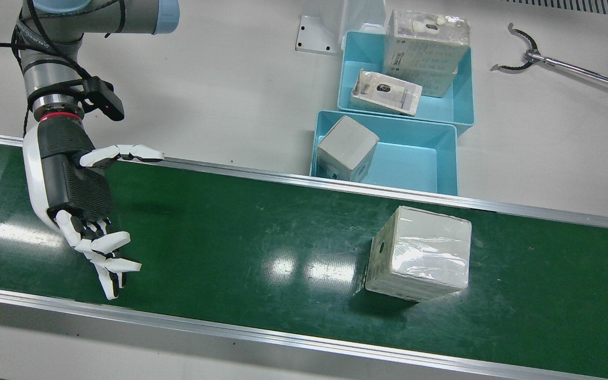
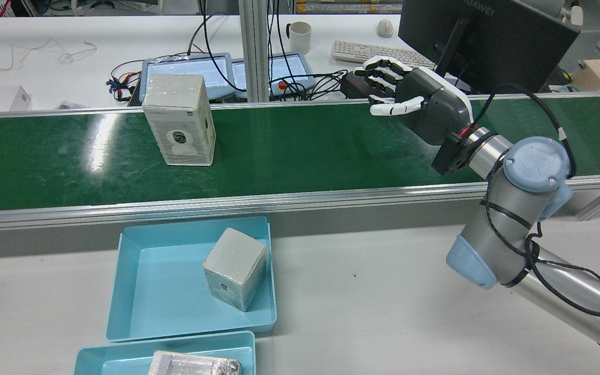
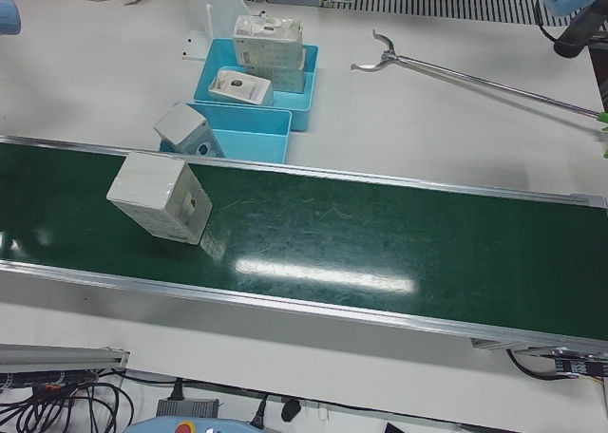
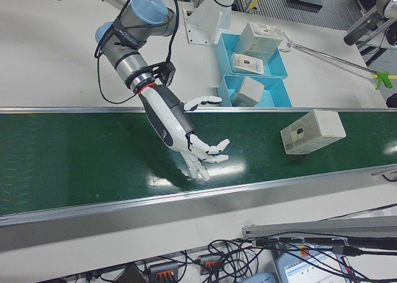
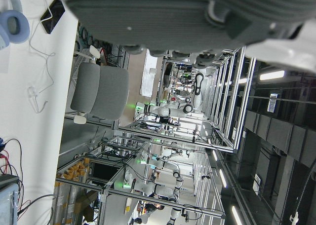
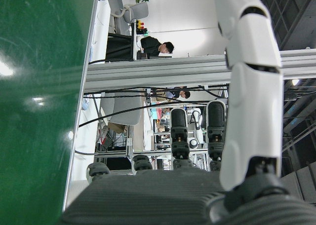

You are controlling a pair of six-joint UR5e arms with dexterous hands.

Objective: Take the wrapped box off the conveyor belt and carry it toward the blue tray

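Note:
The wrapped box (image 1: pixel 420 253) stands on the green conveyor belt (image 1: pixel 240 237), also seen in the rear view (image 2: pixel 179 120) and the right-front view (image 4: pixel 312 131). My right hand (image 1: pixel 82 200) hovers open and empty over the belt, palm toward the box and far from it; it also shows in the rear view (image 2: pixel 414 101). The blue tray (image 1: pixel 409 163) sits just behind the belt's far rail, near the box, and holds another wrapped box (image 1: pixel 347 148). Of my left hand the palm (image 5: pixel 173 18) and parts of the fingers show in its own view, with nothing in it and no fingers curled over it.
A second blue tray (image 1: pixel 459 105) behind the first holds two packed boxes. A long grabber tool (image 1: pixel 547 60) lies on the white table beside it. Metal rails (image 1: pixel 283 179) edge the belt on both sides.

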